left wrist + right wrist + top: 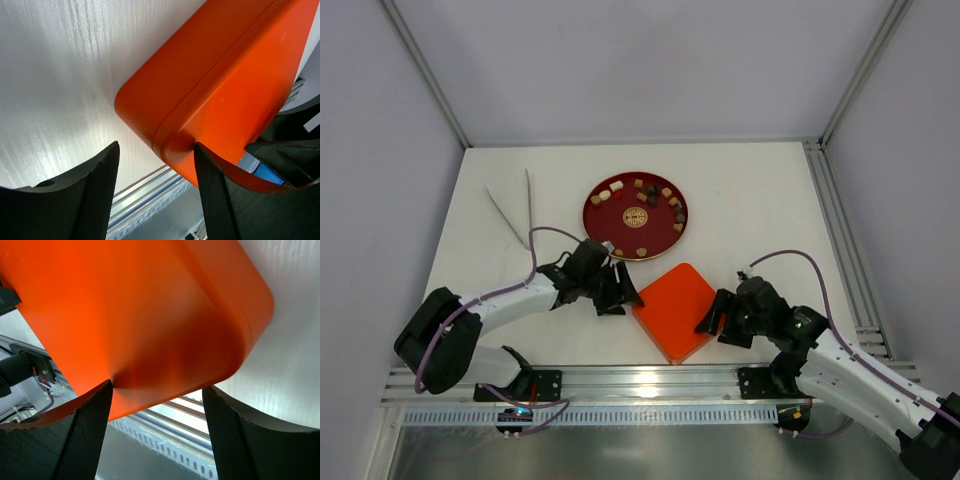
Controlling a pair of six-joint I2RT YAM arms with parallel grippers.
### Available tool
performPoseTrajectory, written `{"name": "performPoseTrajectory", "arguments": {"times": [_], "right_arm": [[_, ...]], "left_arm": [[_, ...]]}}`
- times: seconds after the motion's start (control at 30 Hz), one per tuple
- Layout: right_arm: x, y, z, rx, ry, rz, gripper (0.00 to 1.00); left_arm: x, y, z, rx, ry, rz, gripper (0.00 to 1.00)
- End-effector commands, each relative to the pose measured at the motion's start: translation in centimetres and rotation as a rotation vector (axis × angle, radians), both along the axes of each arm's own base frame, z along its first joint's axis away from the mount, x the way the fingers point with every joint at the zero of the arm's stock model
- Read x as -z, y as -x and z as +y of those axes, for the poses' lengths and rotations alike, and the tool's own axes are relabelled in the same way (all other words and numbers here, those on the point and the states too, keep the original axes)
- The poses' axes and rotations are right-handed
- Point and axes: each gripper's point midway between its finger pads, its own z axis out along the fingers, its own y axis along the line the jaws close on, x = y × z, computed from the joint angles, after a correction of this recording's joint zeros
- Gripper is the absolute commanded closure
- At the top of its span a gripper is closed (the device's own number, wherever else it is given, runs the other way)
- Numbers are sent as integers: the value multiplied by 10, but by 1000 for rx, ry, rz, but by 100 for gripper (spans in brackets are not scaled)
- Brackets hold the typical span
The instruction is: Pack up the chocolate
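At the near middle of the table (pixel 750 200), an orange box (pixel 677 310) sits closed and turned cornerwise, between the two grippers

- Left gripper (pixel 617 296): at the box's left corner. Wrist view shows its fingers (pixel 95 190) spread, one finger pressed against the rounded corner, the other over bare table. Released, not clamping anything
- Right gripper (pixel 720 322): at the box's right corner. Fingers (pixel 85 435) spread wide, box corner sitting in the gap, one finger touching the underside edge. Also released
- Red round tray (pixel 603 222) lies behind the box, apart from it, with small chocolates (pixel 642 187) ringed along its rim, brown and pale pieces mixed. Whether any are inside the box cannot be told; lid hides the interior
- A pair of white tongs (pixel 525 200) lies at far left, its near end close beside the left arm

Handling judgement, box: smooth, glossy hard plastic, stiff, probably light. Slippery; rounded corners give fingers little purchase, likely to skid or spin if pushed from one side only. A seam runs around the shell in the left wrist view; the lid likely parts there, so the seam edge or opposite flat sides are the better hold, with one arm bracing

Handling judgement, chocolates: small, light, easily marked or crushed; gentle pinch across the sides

Stage: closed box fits both before filling and after closing
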Motion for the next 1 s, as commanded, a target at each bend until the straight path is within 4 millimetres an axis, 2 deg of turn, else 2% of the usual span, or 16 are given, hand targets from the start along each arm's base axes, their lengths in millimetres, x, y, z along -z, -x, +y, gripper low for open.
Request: {"name": "performPoseTrajectory", "arguments": {"times": [0.0, 0.13, 0.27, 0.37, 0.47, 0.57, 0.63, 0.7, 0.8, 0.83, 0.93, 0.97], "right_arm": [[-8, -8, 17, 30, -69, -38, 28], [7, 0, 25, 4, -65, -24, 29], [20, 6, 30, -13, -47, -10, 41], [26, 5, 27, -4, -33, -11, 50], [30, 3, 23, -3, -4, -24, 52], [37, 3, 20, -10, 32, -18, 57], [42, 3, 17, -15, 62, -15, 63], [42, 1, 16, -15, 75, -19, 63], [52, 0, 8, 0, 124, -17, 69], [54, 0, 7, 1, 128, -14, 74], [58, 1, 7, 2, 134, -11, 79], [58, -1, 7, 2, 133, -18, 84]], "left_arm": [[20, 9, 16, 20, -98, 42, 40], [24, 9, 14, 18, -101, 49, 40], [28, 10, 14, 18, -109, 64, 41], [31, 9, 15, 14, -114, 70, 41], [35, 11, 15, 13, -119, 86, 41], [42, 14, 16, 12, -125, 106, 43], [43, 14, 16, 6, -125, 109, 45], [45, 16, 18, 2, -130, 114, 46], [50, 18, 21, -3, -142, 126, 48], [52, 20, 23, -5, -146, 130, 48], [56, 23, 26, -12, -154, 139, 49], [58, 25, 28, -13, -158, 143, 49]]}}
